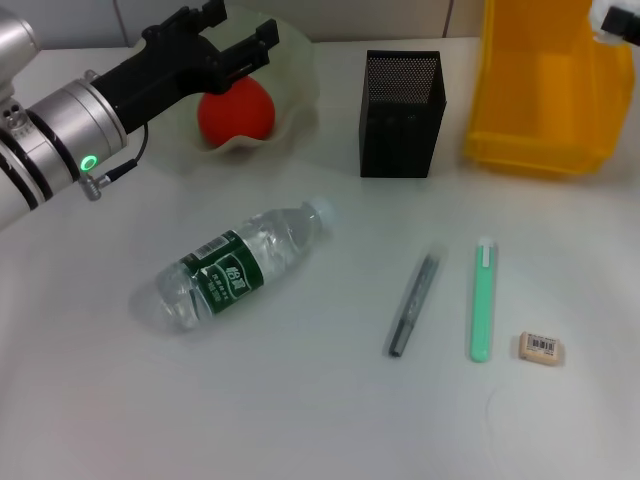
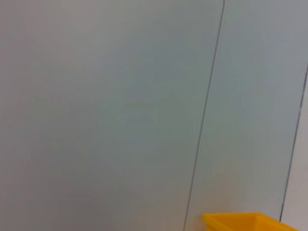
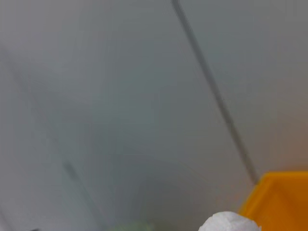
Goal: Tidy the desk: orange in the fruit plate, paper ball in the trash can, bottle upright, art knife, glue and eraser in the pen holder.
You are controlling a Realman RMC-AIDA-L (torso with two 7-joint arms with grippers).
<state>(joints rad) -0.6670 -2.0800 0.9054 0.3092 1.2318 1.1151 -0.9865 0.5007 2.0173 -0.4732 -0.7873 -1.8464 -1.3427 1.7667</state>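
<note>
The left gripper point(image 1: 238, 30) hangs open above the orange point(image 1: 236, 111) already in the fruit plate point(image 1: 296, 75), while the paper ball point(image 3: 228, 222), near the trash can's point(image 1: 545, 95) rim, could fall outside.

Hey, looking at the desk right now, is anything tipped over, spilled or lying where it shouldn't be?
Yes. The bottle lies on its side at the middle of the table, capped, with no spill visible. The eraser sits loose on the table rather than in the pen holder. The orange is already in the fruit plate.
</note>
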